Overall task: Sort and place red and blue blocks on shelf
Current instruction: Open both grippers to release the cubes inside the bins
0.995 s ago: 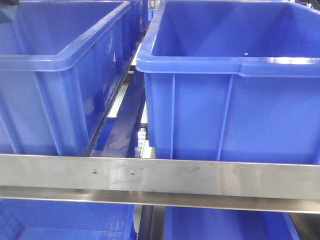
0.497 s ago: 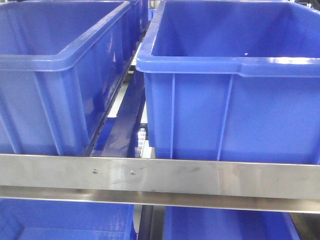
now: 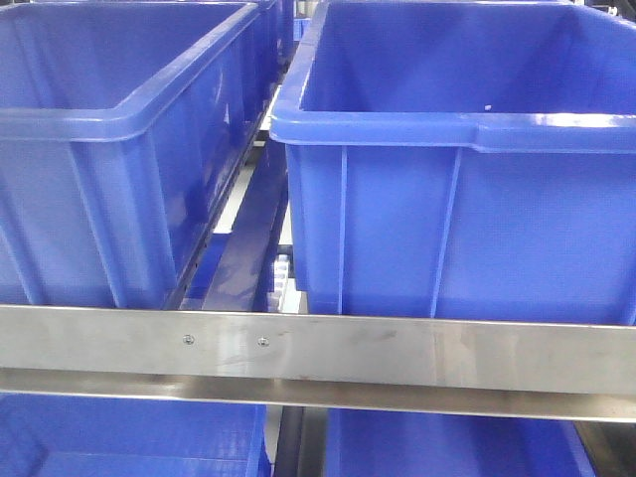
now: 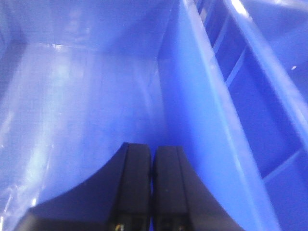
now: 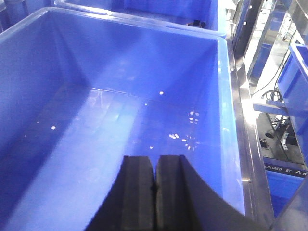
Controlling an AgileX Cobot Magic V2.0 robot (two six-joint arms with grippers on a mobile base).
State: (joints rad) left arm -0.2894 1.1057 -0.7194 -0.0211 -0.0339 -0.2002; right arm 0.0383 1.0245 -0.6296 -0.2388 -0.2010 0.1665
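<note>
Neither the red nor the blue block shows in any view. The shelf's steel front rail (image 3: 318, 353) crosses the front view, with two big blue bins behind it, a left bin (image 3: 109, 119) and a right bin (image 3: 447, 129). No gripper appears in the front view. My left gripper (image 4: 153, 147) is shut with nothing between its fingers, held outside a blue bin and pointing toward its inside. My right gripper (image 5: 155, 158) is also shut and holds nothing, pointing toward the bare floor of a blue bin (image 5: 96, 120).
A white roller track (image 3: 281, 278) runs in the gap between the two bins. More blue bins (image 3: 129, 437) sit on the tier below. In the right wrist view, the steel shelf frame (image 5: 240, 120), cables and another blue bin (image 5: 301, 72) lie to the right.
A dark shape at the top left corner of the front view one second ago has left the frame. The bins and rail have not moved.
</note>
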